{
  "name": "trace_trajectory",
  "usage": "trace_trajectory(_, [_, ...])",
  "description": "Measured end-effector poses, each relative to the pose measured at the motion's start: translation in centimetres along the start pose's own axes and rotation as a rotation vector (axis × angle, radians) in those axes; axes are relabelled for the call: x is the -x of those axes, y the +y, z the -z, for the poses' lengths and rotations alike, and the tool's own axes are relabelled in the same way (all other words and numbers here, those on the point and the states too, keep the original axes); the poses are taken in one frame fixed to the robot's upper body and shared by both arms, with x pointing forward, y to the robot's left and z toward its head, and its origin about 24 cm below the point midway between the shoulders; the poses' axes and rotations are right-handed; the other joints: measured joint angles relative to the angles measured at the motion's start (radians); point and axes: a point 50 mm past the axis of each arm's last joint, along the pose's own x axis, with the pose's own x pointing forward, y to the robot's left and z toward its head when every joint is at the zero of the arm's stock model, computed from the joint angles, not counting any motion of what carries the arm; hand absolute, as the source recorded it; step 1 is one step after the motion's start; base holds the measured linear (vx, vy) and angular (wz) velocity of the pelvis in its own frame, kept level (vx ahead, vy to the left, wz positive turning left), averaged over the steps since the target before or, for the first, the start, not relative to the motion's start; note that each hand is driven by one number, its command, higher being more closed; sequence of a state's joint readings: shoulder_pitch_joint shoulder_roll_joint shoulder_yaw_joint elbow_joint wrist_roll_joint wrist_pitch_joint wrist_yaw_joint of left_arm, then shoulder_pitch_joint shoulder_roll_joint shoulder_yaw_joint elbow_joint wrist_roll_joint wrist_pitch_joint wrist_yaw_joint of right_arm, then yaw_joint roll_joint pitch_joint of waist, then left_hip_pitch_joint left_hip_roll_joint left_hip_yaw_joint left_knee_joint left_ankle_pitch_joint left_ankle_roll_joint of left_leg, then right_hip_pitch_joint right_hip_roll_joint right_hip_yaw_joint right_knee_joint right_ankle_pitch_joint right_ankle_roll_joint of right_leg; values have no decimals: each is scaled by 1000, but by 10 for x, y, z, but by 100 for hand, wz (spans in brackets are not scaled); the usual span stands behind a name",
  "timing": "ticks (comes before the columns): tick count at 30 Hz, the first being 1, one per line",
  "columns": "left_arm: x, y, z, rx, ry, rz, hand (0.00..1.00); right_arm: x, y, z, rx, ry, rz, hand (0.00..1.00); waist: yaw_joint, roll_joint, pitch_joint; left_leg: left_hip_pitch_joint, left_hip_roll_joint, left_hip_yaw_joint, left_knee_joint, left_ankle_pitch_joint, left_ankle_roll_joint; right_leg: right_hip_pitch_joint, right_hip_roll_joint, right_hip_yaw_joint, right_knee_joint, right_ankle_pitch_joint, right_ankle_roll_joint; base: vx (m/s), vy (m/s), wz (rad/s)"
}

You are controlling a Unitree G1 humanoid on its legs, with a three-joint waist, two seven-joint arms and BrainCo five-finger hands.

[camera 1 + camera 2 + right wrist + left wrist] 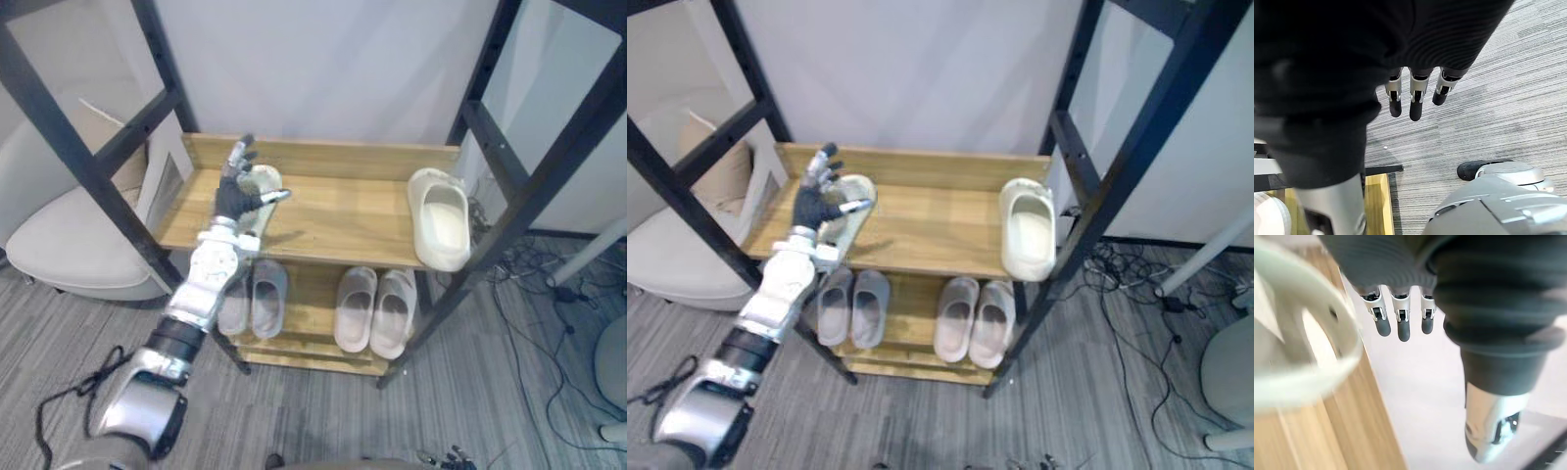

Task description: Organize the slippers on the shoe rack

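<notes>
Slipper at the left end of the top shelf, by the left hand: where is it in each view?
Left eye view: white slipper at the left end of the wooden top shelf, partly behind the left hand.
Right eye view: slipper at the same left end, beside the hand.
Left wrist view: its pale curved rim beside the fingers.
Right wrist view: faces grey carpet instead.
Shared landmark: the wooden top shelf.

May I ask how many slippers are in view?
6: top shelf, a pale slipper by the left hand, a white slipper at the right end; lower shelf, a grey pair and a beige pair.
</notes>
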State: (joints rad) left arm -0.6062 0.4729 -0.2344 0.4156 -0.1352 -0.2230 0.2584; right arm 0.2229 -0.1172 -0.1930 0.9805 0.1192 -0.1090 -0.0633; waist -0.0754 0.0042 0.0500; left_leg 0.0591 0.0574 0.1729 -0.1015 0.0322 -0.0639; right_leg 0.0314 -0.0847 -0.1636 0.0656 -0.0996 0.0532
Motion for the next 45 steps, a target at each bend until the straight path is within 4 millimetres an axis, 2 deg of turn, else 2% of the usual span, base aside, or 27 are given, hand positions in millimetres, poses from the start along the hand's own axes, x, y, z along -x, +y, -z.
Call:
trace_trajectory(4, [-9, 18, 2, -102, 18, -23, 0, 0, 1, -5, -3, -23, -9, 0, 0, 3, 2, -9, -1, 9, 0, 0, 0, -13, 1, 13, 1, 3, -4, 35, -1, -10])
trace_trajectory(15, [-16, 41, 6, -281, 46, -32, 0, 3, 5, 3, -13, -2, -28, 0, 2, 13, 9, -24, 1, 29, 0, 0, 0, -49, 2, 40, 17, 8, -5, -13, 4, -6])
trace_trajectory(27, [-18, 48, -3, -342, 2, -33, 0, 3, 6, 4, -17, -5, -32, 0, 3, 19, 13, -25, 0, 14, -1, 0, 0, -44, 2, 27, 6, 9, -5, 0, -2, 3])
trace_trajectory(34, [-19, 69, -7, -539, -21, -29, 0, 3, 5, 4, -16, -6, -31, 0, 3, 22, 14, -25, -1, 9, 0, 0, 0, -39, 2, 23, 0, 10, -5, 4, -2, 1])
trace_trajectory(39, [-25, 71, -9, -671, -22, -8, 0, 3, 4, 4, -17, -14, -30, 0, 4, 24, 15, -25, -2, 7, 0, 0, 0, -39, 1, 21, 0, 12, -5, 0, 0, 0])
trace_trajectory(45, [-29, 72, -9, -742, -14, -3, 0, 3, 2, 3, -20, -17, -24, 0, 2, 35, 21, -25, -4, 7, 0, 0, 1, -39, 0, 22, -2, 13, -4, 0, 0, 0])
